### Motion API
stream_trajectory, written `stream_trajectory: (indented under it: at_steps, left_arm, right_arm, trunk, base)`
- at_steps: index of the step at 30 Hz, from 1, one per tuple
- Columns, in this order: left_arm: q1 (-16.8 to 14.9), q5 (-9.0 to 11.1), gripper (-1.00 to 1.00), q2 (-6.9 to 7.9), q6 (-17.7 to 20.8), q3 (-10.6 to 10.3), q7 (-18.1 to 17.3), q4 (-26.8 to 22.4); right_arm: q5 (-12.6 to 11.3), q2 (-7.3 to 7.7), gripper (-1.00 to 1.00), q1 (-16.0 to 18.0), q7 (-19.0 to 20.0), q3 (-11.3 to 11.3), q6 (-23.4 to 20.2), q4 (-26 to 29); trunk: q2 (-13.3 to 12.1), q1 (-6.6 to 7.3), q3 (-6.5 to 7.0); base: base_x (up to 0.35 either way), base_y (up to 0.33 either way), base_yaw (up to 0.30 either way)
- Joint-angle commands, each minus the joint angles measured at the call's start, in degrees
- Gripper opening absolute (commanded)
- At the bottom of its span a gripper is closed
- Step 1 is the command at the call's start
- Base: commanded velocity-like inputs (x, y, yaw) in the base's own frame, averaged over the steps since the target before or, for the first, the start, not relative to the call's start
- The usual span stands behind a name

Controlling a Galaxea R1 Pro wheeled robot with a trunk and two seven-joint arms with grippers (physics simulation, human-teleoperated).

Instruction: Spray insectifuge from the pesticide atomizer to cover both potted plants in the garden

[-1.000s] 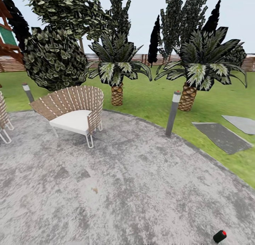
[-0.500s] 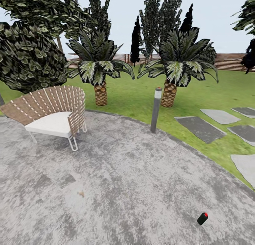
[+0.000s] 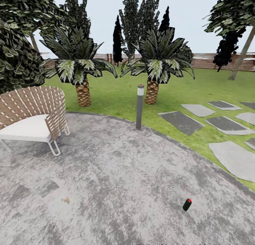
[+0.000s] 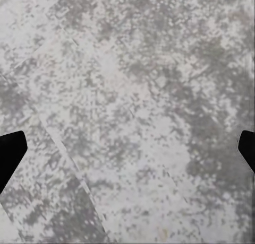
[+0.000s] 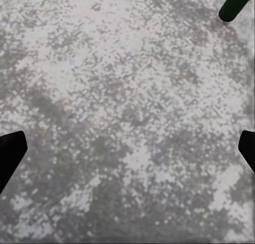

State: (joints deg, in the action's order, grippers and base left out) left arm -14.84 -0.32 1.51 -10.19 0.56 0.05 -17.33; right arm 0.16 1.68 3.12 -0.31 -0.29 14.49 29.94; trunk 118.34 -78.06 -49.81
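L gripper [image 4: 127,151]: both fingertips [image 4: 10,154] sitting at opp. edges of the L wrist view, jaws spread wide, nothing btwn them, mottled grey paving [image 4: 133,95] lying beneath. R gripper [image 5: 127,151]: same, tips far apart, holding nothing; dark-green end of the pesticide atomizer [image 5: 235,3] poking into a corner of the R wrist view, well apart from the fingers.

Head view: atomizer [image 3: 187,204] standing upright on the paved circle [image 3: 117,181], lower right, dark body w/ a red tip pointing up. Wicker chair [image 3: 33,117] w/ white cushion standing at left on the paving. Grey bollard light [image 3: 140,106] standing at the paving's far edge, by the lawn [image 3: 177,92]. Two palms [image 3: 79,69] w/ scaly trunks standing behind it on grass. Stepping stones [image 3: 212,126] running off right. Slat fence [image 3: 212,60] closing the background.
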Motion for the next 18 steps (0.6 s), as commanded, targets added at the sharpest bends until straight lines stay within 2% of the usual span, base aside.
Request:
stream_trajectory:
  at_steps: [1,6,18]
  left_arm:
    - [-0.01,-0.04,1.00,0.00,-0.18,0.05,0.02,0.02]
    - [-0.01,-0.04,1.00,-0.01,-0.18,0.05,0.02,0.02]
    - [-0.01,-0.04,1.00,-0.01,-0.18,0.05,0.03,0.02]
  right_arm:
    - [0.02,-0.01,1.00,0.04,-0.04,-0.01,0.18,-0.06]
    - [0.02,-0.01,1.00,0.04,-0.03,0.02,0.23,-0.06]
    - [0.02,-0.01,1.00,0.04,-0.03,0.02,0.27,-0.06]
  trunk:
    - [0.43,-0.22,-0.23]
    - [2.44,-1.31,-1.13]
    - [7.25,-3.95,-3.28]
  base:
    - [0.000,0.000,-0.276]
    - [0.000,0.000,-0.144]
    - [0.000,0.000,-0.008]
